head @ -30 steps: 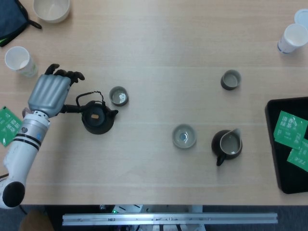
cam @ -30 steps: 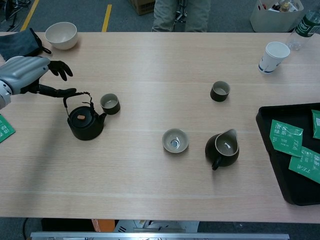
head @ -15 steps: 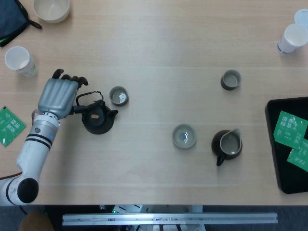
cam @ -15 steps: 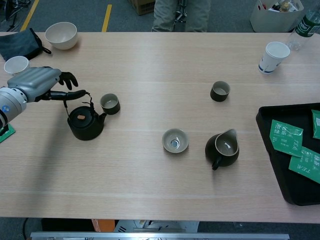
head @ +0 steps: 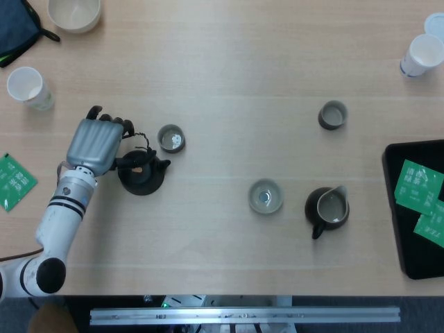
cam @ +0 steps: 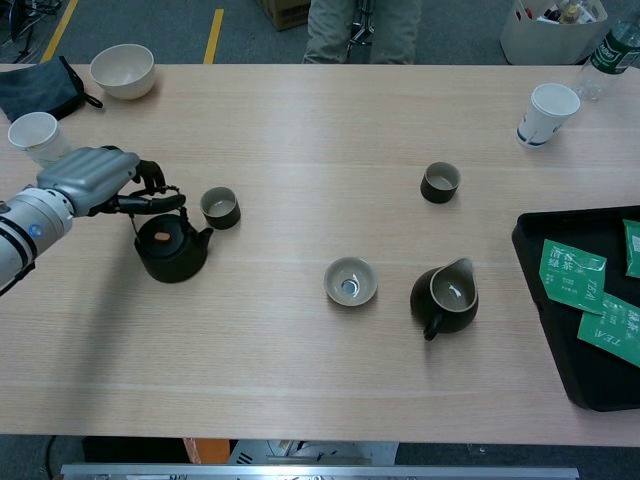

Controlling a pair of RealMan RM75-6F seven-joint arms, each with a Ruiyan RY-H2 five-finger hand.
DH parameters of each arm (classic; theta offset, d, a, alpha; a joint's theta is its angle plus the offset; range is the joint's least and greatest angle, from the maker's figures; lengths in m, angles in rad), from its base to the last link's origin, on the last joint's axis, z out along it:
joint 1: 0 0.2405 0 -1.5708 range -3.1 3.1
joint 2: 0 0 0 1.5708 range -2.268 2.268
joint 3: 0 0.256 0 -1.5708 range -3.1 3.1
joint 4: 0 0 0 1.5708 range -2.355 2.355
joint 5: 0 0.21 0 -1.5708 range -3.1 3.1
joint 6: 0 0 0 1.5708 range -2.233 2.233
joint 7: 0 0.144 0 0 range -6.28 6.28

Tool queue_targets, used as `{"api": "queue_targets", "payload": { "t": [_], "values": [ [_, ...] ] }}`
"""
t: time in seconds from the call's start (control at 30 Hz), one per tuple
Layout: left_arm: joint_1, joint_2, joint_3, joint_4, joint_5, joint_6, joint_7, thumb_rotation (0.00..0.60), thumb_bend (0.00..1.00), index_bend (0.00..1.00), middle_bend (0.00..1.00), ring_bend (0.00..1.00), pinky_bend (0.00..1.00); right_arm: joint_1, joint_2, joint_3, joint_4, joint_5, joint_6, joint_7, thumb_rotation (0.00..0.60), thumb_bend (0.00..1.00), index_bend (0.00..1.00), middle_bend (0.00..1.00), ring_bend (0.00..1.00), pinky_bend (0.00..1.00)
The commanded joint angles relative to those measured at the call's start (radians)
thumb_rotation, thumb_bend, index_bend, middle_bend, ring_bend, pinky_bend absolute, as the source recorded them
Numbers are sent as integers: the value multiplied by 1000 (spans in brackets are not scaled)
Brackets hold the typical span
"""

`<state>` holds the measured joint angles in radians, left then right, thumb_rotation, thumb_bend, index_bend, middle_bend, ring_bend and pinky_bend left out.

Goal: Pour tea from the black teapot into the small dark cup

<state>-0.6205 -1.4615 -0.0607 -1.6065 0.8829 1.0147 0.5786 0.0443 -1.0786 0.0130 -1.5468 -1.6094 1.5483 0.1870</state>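
One left hand (head: 97,142) – fingers curled at black teapot (head: 142,177) handle, grip unclear; small dark cup (head: 171,138) beside

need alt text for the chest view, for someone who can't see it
The robot's left hand reaches over the black teapot at the left of a wooden table, fingers at its wire handle. A small dark cup stands just beside the teapot's spout; a dark pitcher stands further right.

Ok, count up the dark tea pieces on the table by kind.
Black teapot: 1
Small dark cups: 2
Dark pitcher: 1
Total: 4
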Motion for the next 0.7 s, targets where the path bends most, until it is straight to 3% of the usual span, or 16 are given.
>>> {"api": "queue_targets", "payload": {
  "t": [0.03,0.7],
  "values": [
    [0,1,4,-5,1,3,1,44,132,350,372,273,112,1,-2,0,2,0,-2,1,600,146,335,325,221,238],
    [27,40,55,-115,110,57,-4,48,133,402,446,319,111,2,-12,-2,24,-3,-5,19,600,146,334,325,221,238]
  ]
}}
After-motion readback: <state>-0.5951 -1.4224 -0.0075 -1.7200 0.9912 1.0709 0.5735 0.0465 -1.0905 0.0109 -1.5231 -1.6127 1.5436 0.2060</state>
